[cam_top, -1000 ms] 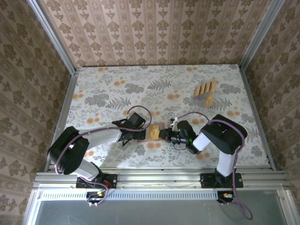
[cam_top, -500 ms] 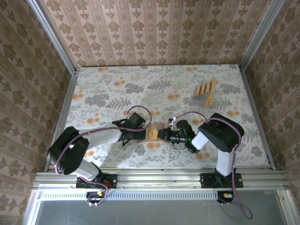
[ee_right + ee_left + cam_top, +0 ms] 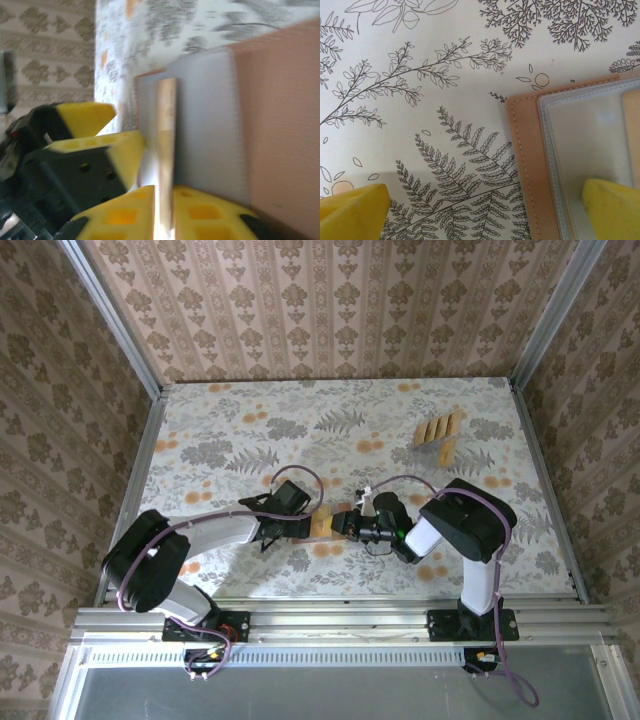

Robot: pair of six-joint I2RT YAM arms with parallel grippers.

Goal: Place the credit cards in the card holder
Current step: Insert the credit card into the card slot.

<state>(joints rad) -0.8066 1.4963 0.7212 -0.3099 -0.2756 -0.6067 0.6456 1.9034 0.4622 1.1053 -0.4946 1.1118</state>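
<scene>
Working one credit card point(image 3: 166, 130) edge-first into the card holder point(image 3: 527, 170), which is lying open on the table point(image 3: 420, 75) toward the near side, between the two grippers. Bracing the holder from the left with the left gripper point(image 3: 480, 210), spread wide, with one yellow finger point(image 3: 612, 207) down on the grey pocket panel point(image 3: 580, 130) and the other over bare table. Flanking both faces of the card closely with the right gripper point(image 3: 165, 215); cannot tell whether pinching it or only lying alongside, nor whether the leading edge is under the panel.

Likely calling for:
- lying the card flat against the panel and square to the pocket mouth
- pushing leftward along its length, not downward, to avoid bowing it or shoving the holder
- pressing with the left finger clear of the card's path
- releasing only once it is seated

Waiting well apart at the far right: remaining credit cards point(image 3: 438, 430).
</scene>
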